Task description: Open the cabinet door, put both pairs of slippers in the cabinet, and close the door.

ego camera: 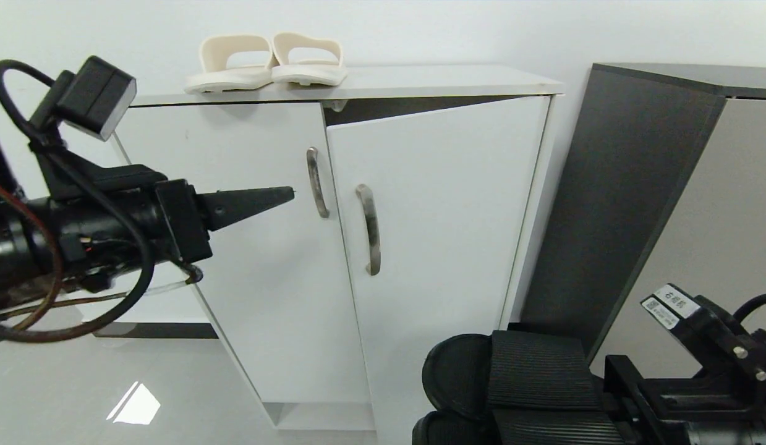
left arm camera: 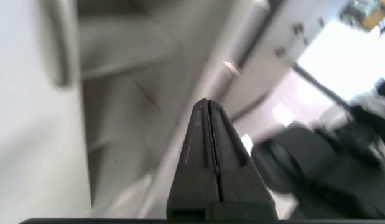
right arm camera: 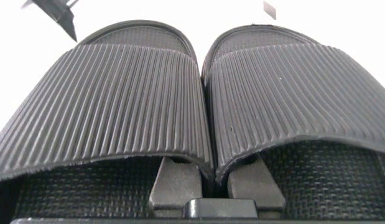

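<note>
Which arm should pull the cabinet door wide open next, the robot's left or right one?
Left. The left tool is empty and close to a door handle, while the right tool is full, gripping the black slippers.

Left hand [ego camera: 289, 195], raised and level, is closed tight; right hand [right arm camera: 213, 186], held low, clamps the black slippers [ego camera: 537, 371].

White cabinet doors [ego camera: 432, 247]: smooth semi-matt laminate. Handles [ego camera: 371, 228] brushed metal, satin sheen. Cream slippers [ego camera: 268, 62] smooth foam-like plastic; black slippers [right arm camera: 142, 99] rubbery w/ ribbed straps (footbeds fine-textured). Floor [ego camera: 80, 395] glossy.
</note>
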Controlling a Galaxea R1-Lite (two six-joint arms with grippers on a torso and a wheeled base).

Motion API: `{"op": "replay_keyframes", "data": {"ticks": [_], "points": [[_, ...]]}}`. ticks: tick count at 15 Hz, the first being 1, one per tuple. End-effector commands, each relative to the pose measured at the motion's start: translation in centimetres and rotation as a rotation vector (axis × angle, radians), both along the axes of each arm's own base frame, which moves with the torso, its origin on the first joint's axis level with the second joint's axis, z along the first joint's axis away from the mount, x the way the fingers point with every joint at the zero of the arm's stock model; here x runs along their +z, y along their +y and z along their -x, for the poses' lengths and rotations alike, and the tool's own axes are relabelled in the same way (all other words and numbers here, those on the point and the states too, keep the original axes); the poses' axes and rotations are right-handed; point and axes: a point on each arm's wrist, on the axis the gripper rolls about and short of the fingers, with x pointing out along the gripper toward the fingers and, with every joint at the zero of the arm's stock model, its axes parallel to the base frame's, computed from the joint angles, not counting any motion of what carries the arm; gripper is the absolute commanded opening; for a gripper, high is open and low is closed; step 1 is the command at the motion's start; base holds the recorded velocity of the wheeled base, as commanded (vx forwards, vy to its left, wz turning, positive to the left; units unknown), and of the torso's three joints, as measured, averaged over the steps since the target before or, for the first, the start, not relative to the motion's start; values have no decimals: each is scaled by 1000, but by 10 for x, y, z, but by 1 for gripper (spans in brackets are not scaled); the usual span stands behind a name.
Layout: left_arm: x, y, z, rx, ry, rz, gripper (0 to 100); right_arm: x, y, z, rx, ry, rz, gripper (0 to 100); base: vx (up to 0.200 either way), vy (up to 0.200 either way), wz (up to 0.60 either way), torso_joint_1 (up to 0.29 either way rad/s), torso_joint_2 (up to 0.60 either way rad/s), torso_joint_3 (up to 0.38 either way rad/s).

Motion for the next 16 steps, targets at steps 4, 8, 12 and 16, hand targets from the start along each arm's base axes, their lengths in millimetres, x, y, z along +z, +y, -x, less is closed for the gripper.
{"op": "replay_keyframes", "data": {"ticks": [4,8,12,16], "points": [[-24,-22,-73,13,13,36,0,-2,3,6,35,20,18,0,0,0,0,0,0,0],[-27,-43,-88,-33,21,35,0,-5,6,11,61,46,43,0,-100,0,0,1,1,0],[-31,-58,-57,-123,22,29,0,-7,10,20,111,50,56,0,-200,0,0,2,4,0],[-28,-60,-27,-187,5,36,0,-7,11,27,140,52,60,0,-200,0,0,2,-1,5]]}}
